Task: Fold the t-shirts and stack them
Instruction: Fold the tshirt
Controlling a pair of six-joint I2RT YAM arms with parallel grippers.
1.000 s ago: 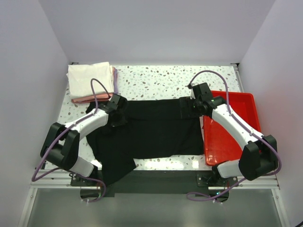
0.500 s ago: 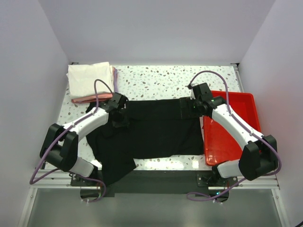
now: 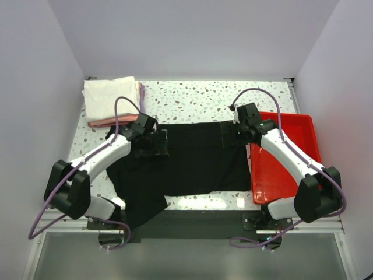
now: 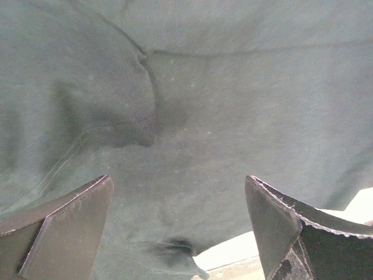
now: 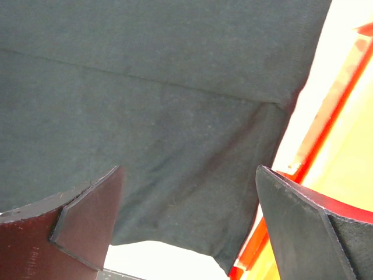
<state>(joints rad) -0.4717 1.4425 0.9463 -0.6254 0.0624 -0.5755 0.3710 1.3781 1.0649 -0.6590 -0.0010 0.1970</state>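
A black t-shirt (image 3: 192, 158) lies spread across the middle of the table, one part hanging over the near edge. My left gripper (image 3: 152, 143) hovers over the shirt's far left corner, jaws wide open, nothing between them. In the left wrist view the black t-shirt (image 4: 221, 116) fills the frame between the fingers (image 4: 58, 227). My right gripper (image 3: 232, 134) stands open over the shirt's far right corner, and black cloth (image 5: 151, 128) shows below its spread fingers (image 5: 309, 227). Folded t-shirts (image 3: 112, 100), white on top with pink and lavender edges below, are stacked at the far left.
A red plastic tray (image 3: 294, 153) sits at the table's right side under the right arm; its rim (image 5: 326, 116) shows beside the shirt's edge. Speckled tabletop (image 3: 198, 99) stretches behind the black shirt. White walls enclose the table on three sides.
The left gripper has opened from shut and let go of the black shirt's far left corner, shifting slightly right. The right arm has not moved.
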